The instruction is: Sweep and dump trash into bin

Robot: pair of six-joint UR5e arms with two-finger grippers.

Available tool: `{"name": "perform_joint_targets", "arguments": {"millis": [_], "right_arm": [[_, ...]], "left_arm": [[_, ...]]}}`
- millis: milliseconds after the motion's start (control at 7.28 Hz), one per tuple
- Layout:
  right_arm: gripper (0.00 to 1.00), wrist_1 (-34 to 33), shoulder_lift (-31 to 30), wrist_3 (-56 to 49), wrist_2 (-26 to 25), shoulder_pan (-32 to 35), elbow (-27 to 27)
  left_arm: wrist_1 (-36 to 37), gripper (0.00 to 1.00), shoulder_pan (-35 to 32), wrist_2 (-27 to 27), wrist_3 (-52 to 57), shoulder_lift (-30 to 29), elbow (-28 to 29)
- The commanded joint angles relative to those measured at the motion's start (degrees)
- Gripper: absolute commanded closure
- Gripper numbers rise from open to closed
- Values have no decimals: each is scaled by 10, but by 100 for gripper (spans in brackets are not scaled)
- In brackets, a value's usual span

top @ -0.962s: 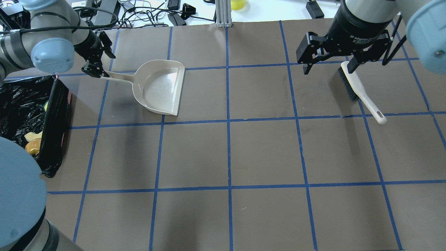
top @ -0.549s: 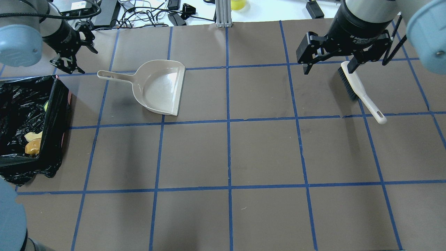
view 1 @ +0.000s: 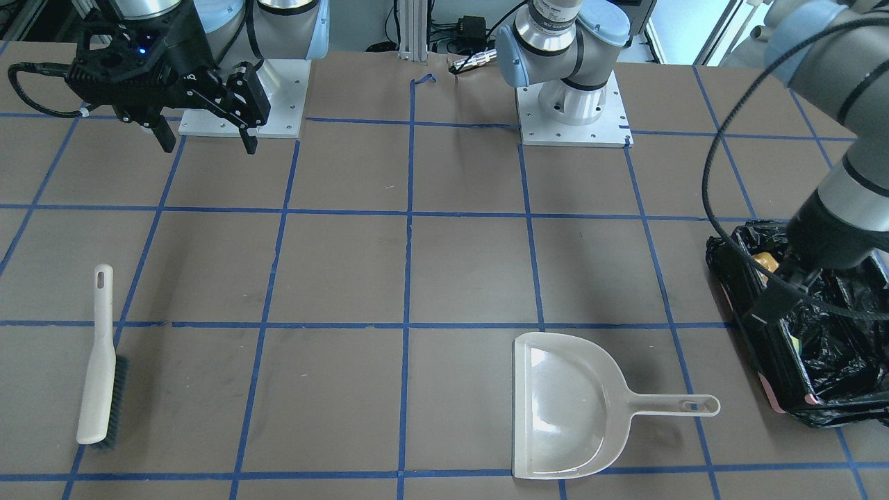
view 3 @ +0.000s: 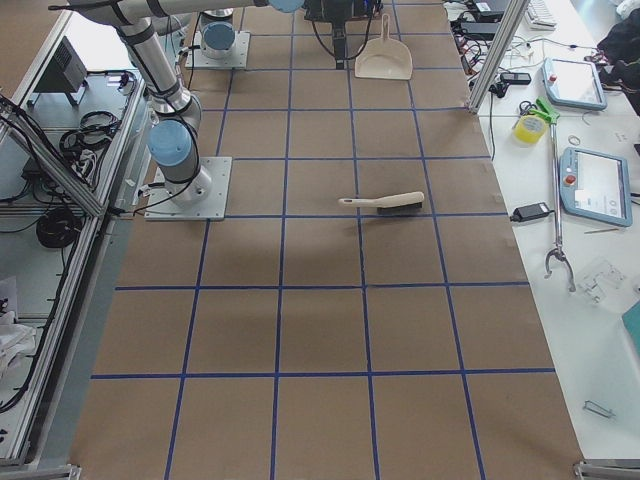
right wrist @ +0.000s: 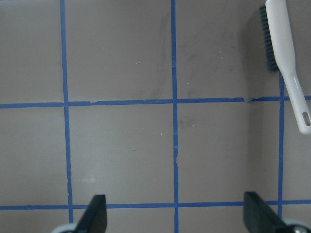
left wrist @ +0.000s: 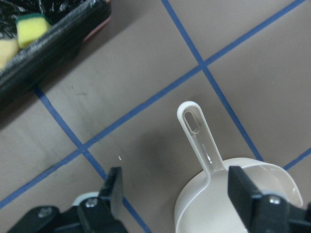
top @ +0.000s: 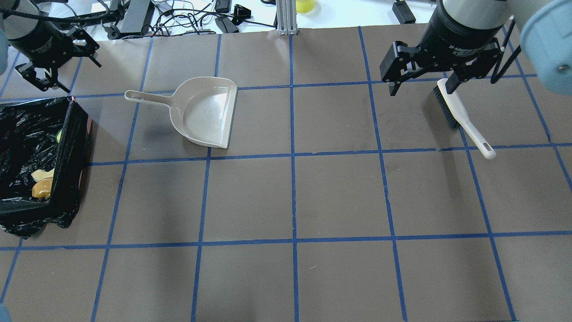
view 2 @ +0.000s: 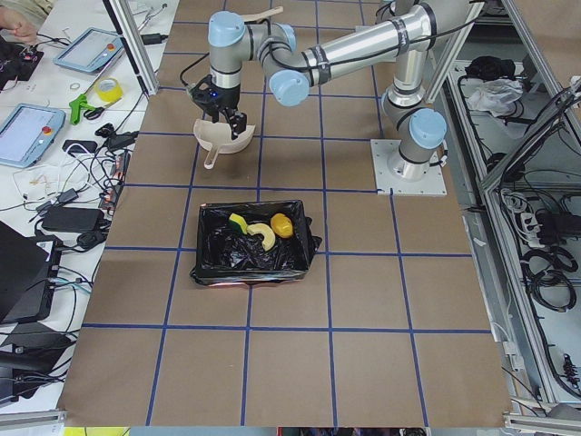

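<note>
The bin point(top: 71, 134), a box lined with black plastic, stands at the table's left edge. The trash lies inside it: a golden-brown lump point(view 2: 282, 225), a curved tan piece point(view 2: 262, 236) and a yellow sponge chunk point(view 2: 238, 221). The beige dustpan point(top: 205, 112) lies empty on the table with its handle pointing at the bin. My left gripper point(top: 76, 76) is open and empty, above the table beyond the bin's far corner and clear of the handle point(left wrist: 197, 131). My right gripper point(top: 422, 85) is open and empty, hovering beside the brush point(top: 464, 118).
The brush point(view 1: 101, 361) lies flat on the table's right side, bristles toward the far edge. Cables and boxes sit on the white bench point(top: 192, 18) beyond the far edge. A metal post point(top: 286, 18) stands at the far middle. Blue tape lines grid the brown tabletop.
My left gripper has left the end of the dustpan handle and drawn away to the left and toward the far edge. The dustpan stays put. The right arm has not moved.
</note>
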Motion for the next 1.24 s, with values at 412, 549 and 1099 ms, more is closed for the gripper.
{"name": "perform_joint_targets", "arguments": {"millis": [412, 549, 1099], "right_arm": [[0, 0, 0, -1, -1, 0, 1], [0, 0, 0, -1, -1, 0, 1], [0, 0, 0, -2, 0, -2, 0]], "left_arm": [[-93, 0, -146, 9, 141, 70, -5], [-123, 0, -153, 8, 143, 88, -1], [-201, 0, -163, -12, 199, 133, -1]]}}
